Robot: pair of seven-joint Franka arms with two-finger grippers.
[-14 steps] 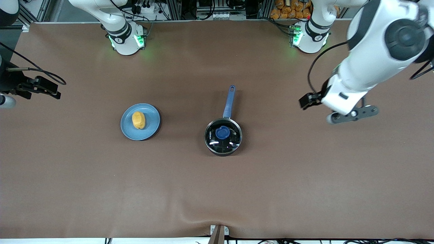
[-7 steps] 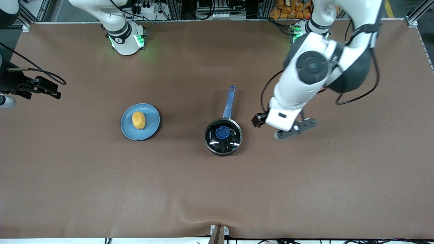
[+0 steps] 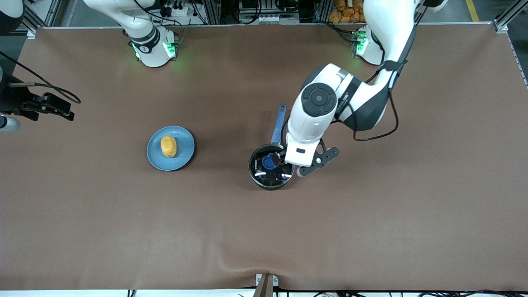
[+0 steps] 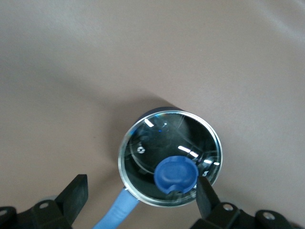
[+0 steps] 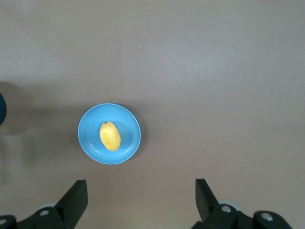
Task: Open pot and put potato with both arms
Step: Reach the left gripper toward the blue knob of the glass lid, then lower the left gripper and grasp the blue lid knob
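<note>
The black pot [image 3: 264, 177] stands mid-table with its glass lid [image 3: 270, 172] on, the blue knob [image 3: 270, 161] up, and its blue handle [image 3: 279, 121] pointing toward the robots' bases. My left gripper [image 3: 284, 154] hangs open well above the pot's lid. In the left wrist view the gripper [image 4: 141, 195] is open, one fingertip [image 4: 205, 191] beside the knob [image 4: 175, 175], with the handle [image 4: 114, 217] between the jaws. The potato [image 3: 168, 146] lies on a light-blue plate [image 3: 183, 154]. My right gripper [image 5: 140, 200] is open and empty, held high at the right arm's end.
The brown table cover [image 3: 264, 231] spreads wide around the pot and the plate. The right arm's hand [image 3: 45, 105] and its cable hang at the table's edge at that arm's end. In the right wrist view the potato [image 5: 110, 136] lies on the plate [image 5: 90, 143].
The left arm has swung in from its end of the table and come down over the pot, bringing its open gripper to well above the lid knob. The right arm, pot and potato have not moved.
</note>
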